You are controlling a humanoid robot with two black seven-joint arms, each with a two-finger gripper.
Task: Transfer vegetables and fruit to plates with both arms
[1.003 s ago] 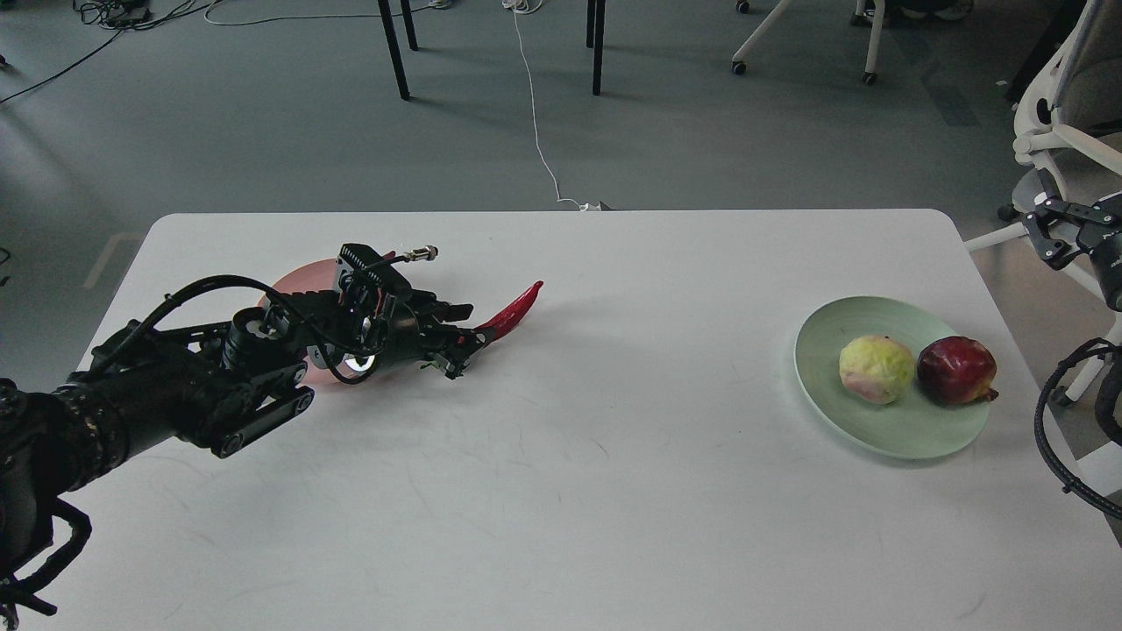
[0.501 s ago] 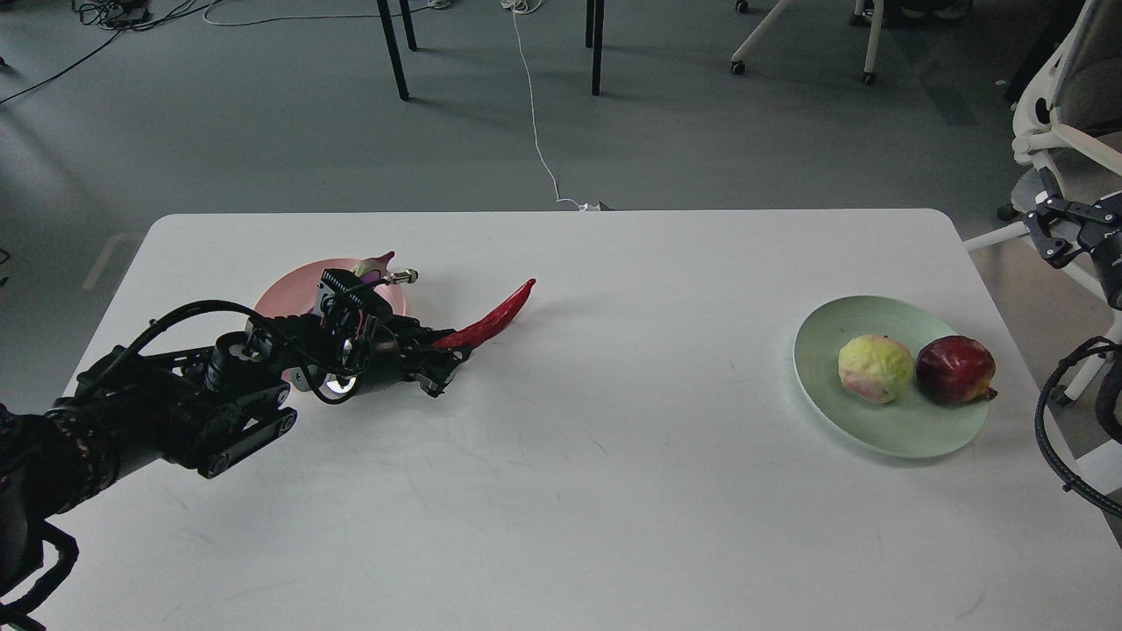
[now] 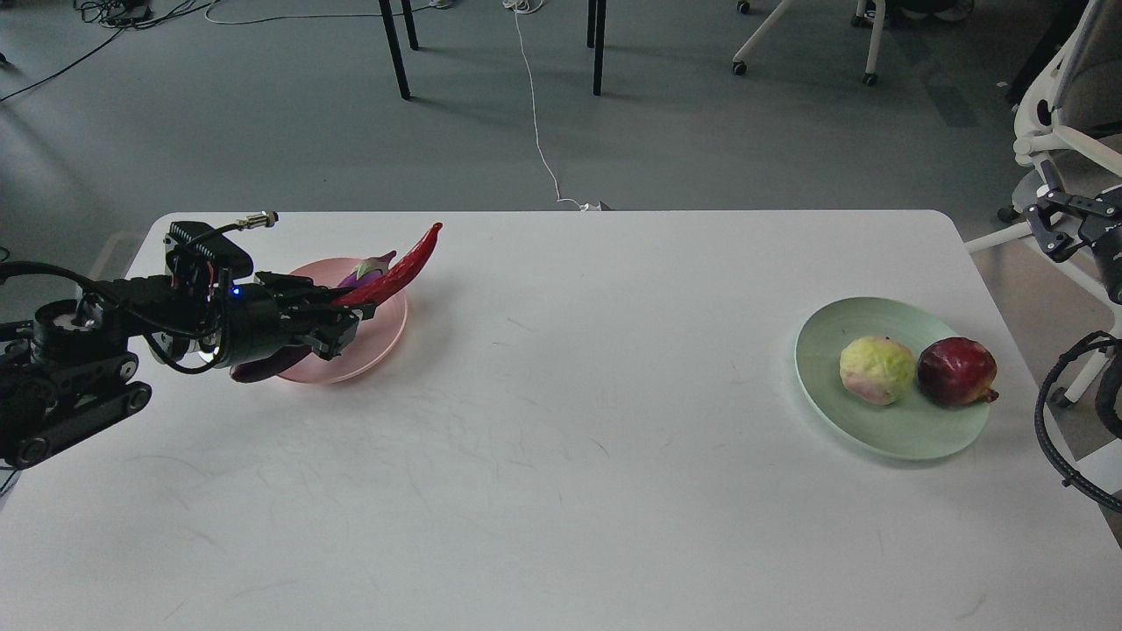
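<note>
My left gripper (image 3: pixel 337 315) is shut on the stem end of the red chili pepper (image 3: pixel 399 267) and holds it over the pale pink plate (image 3: pixel 381 337) at the table's left. The purple eggplant (image 3: pixel 368 268) lies on that plate, mostly hidden behind the gripper, with its dark end (image 3: pixel 259 368) past the plate's near rim. The pale green plate (image 3: pixel 912 425) at the right holds the yellow-green fruit (image 3: pixel 877 369) and the dark red pomegranate (image 3: pixel 957 370) side by side. My right gripper (image 3: pixel 1065 223) is beyond the table's right edge, too small to read.
The white table (image 3: pixel 561 456) carries only the two plates. Chair and table legs stand on the floor behind it. A white office chair (image 3: pixel 1065 105) stands at the right. A black cable loop (image 3: pixel 1065 421) of my right arm hangs by the right edge.
My left arm has drawn back to the left and lifted, carrying the chili pepper from the table's middle-left to over the pink plate. The eggplant now shows more. The right side is unchanged.
</note>
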